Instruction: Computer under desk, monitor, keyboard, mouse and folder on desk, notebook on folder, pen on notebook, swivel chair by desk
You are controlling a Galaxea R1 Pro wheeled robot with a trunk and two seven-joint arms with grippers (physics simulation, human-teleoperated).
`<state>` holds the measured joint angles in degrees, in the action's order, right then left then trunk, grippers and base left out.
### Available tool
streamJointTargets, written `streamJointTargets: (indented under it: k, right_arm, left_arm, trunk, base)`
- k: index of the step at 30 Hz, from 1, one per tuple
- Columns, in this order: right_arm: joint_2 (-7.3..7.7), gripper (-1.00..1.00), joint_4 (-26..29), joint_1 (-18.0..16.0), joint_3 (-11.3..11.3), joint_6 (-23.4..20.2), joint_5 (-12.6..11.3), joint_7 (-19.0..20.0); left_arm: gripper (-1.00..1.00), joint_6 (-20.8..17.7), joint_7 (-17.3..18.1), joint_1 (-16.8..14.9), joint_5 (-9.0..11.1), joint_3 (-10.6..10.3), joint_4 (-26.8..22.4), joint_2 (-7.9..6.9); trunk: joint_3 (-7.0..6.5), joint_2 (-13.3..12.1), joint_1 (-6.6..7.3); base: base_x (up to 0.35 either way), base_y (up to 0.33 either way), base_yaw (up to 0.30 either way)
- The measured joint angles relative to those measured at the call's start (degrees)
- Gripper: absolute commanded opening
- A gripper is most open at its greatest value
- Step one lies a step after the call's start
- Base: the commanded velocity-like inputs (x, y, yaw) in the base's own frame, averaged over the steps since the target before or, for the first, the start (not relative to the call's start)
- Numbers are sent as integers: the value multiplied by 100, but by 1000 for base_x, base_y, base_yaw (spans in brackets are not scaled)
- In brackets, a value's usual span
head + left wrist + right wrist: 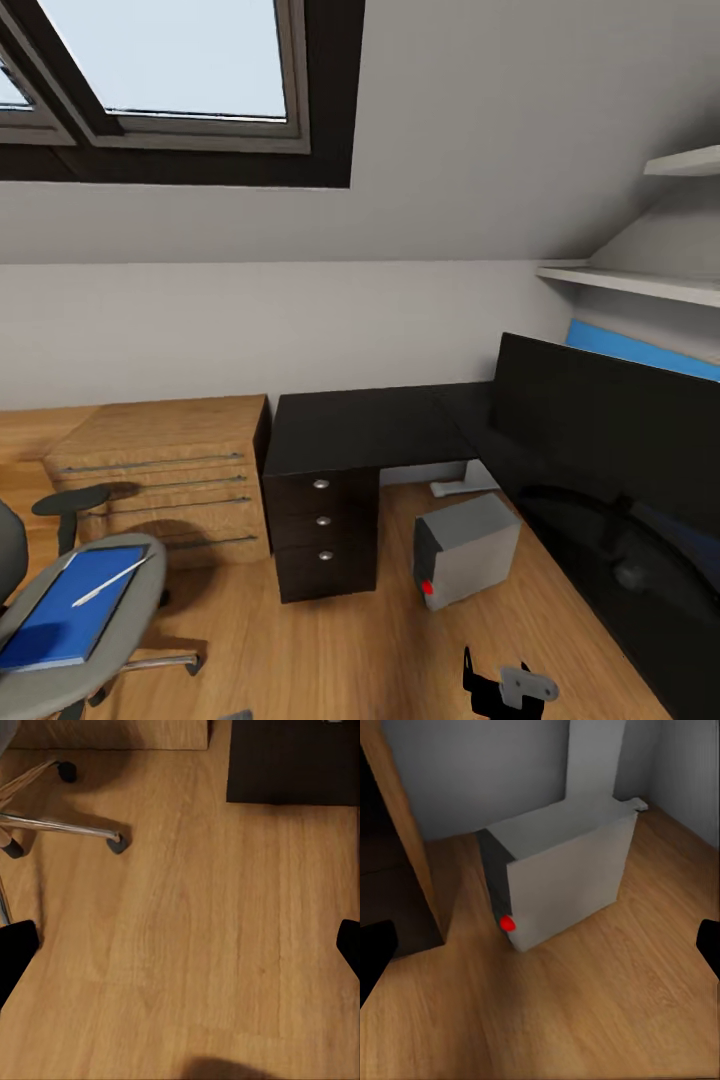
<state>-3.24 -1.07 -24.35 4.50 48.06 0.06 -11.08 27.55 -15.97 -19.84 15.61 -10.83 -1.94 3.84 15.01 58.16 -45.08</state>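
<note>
The black-topped desk [360, 428] stands against the far wall, with its knobbed drawers [322, 520] below. The grey computer [470, 548] sits on the floor just right of the drawers; in the right wrist view the computer [562, 877] shows its red button [508, 922]. The wide black monitor [610, 440] fills the right side, close to the camera. At lower left the swivel chair [130, 640] carries the blue folder [60, 620] with the pale pen [110, 582] lying on it. My right gripper [510, 688] [540, 945] is open, facing the computer. My left gripper [180, 945] is open above bare floor. Keyboard, mouse and notebook are out of view.
A light wooden drawer cabinet [165, 480] stands left of the desk. The chair's chrome base [60, 829] and a castor [116, 844] lie near my left gripper. White shelves [640, 285] hang at the right, and a blue strip [640, 350] shows behind the monitor. The desk's white leg [596, 761] stands behind the computer.
</note>
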Motion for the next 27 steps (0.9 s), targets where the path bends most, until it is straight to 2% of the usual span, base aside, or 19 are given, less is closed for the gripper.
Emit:
streamJointTargets:
  k: [13, 27]
  right_arm:
    - [-8, 100, -4, 0, -1, -20, 1, -1]
    - [-9, 100, 18, -2, -7, -283, -6, -7]
  left_arm:
    - [100, -10, -17, 1, 9, 9, -2, -16]
    - [100, -10, -21, 2, 9, 9, -3, -24]
  trunk:
    - [12, 0, -2]
    - [130, 0, -2]
  base:
    - [43, 35, -267]
    - [1, 0, -33]
